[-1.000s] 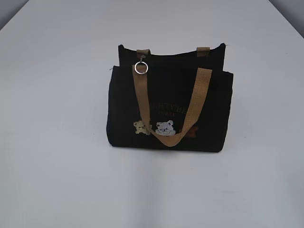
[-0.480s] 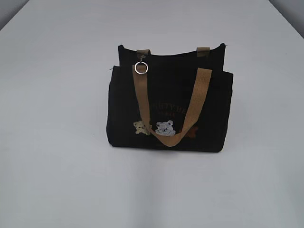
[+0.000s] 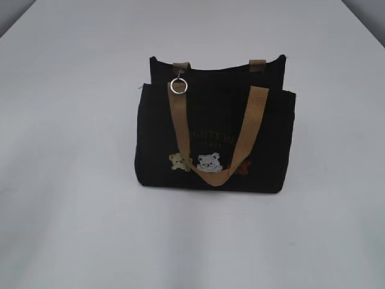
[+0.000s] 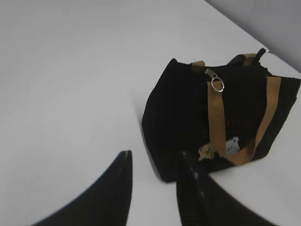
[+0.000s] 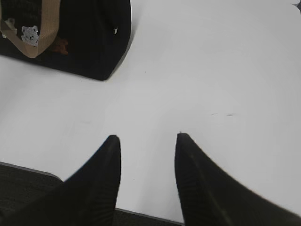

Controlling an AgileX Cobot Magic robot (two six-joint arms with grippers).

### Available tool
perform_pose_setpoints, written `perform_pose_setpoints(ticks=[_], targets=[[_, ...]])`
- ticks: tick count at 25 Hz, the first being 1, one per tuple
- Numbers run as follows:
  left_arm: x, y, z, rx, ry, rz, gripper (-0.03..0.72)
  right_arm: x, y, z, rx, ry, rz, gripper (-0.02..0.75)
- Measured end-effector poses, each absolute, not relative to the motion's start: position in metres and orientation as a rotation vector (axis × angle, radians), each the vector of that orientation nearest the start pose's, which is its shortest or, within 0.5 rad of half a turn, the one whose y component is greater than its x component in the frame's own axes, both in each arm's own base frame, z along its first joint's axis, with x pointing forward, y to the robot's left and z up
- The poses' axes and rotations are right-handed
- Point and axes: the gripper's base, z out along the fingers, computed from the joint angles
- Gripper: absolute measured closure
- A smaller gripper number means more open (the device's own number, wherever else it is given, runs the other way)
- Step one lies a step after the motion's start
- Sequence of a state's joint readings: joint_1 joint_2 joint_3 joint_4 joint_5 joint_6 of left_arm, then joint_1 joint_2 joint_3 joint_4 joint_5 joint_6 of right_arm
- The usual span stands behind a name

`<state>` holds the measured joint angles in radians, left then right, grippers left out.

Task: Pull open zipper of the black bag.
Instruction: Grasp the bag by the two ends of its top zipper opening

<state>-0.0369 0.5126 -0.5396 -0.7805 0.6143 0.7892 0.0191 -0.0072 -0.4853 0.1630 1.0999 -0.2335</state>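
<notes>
In the exterior view neither arm shows. The black bag [image 3: 215,135] stands upright near the middle of the white table [image 3: 72,198], and its lettering is too faint to read. The zipper [image 3: 178,82] runs along the top edge, though the dark track blends into the fabric; only its silver ring and tab stand out, hanging at the left end of the top, against the upper end of the tan strap [image 3: 180,123]. That strap droops down the front in a loop, covering part of the bear patches [image 3: 198,162]. A second pair of strap ends peeks above the far rim. The table's far corners are cut off, with a grey strip of room beyond.

From the left wrist, the left gripper [image 4: 155,162] hovers over bare table just near-left of the bag's corner — its dark fingers [image 4: 120,183] are spread, with nothing between them. The right-hand finger overlaps the bag's lower corner in the picture. The ring hangs at the top of the bag.

From the right wrist, the right gripper [image 5: 146,139] is likewise spread and empty over the table's near edge — the bag sits well apart at the upper left, cut off by the frame, its top out of sight.
</notes>
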Motion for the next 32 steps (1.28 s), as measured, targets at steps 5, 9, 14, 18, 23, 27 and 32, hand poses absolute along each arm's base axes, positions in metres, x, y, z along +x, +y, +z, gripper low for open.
perform_pose_setpoints(ticks=[5,9,14,18,23,27,32], targets=[[0.186,-0.051,0.279,0.609,1.888,-0.368,0.431,-0.007,0.013,0.271,-0.273,2.062,0.066,0.429],[0.231,-0.064,0.236,0.861,1.831,-0.420,0.393,-0.007,0.013,0.271,-0.273,2.062,0.066,0.429],[0.261,-0.076,0.199,1.022,1.772,-0.577,0.301,-0.007,0.013,0.271,-0.273,2.062,0.066,0.429],[0.275,-0.089,0.189,1.124,1.718,-0.588,0.260,-0.007,0.014,0.271,-0.273,2.061,0.084,0.429],[0.295,-0.117,0.185,1.235,1.697,-0.516,0.251,-0.007,0.019,0.272,-0.276,2.056,0.162,0.429],[0.313,-0.134,0.177,1.277,1.688,-0.510,0.244,0.007,0.024,0.273,-0.312,2.130,0.221,0.429],[0.327,-0.155,0.169,1.315,1.666,-0.538,0.299,0.042,0.037,0.284,-0.512,2.159,0.328,0.429]])
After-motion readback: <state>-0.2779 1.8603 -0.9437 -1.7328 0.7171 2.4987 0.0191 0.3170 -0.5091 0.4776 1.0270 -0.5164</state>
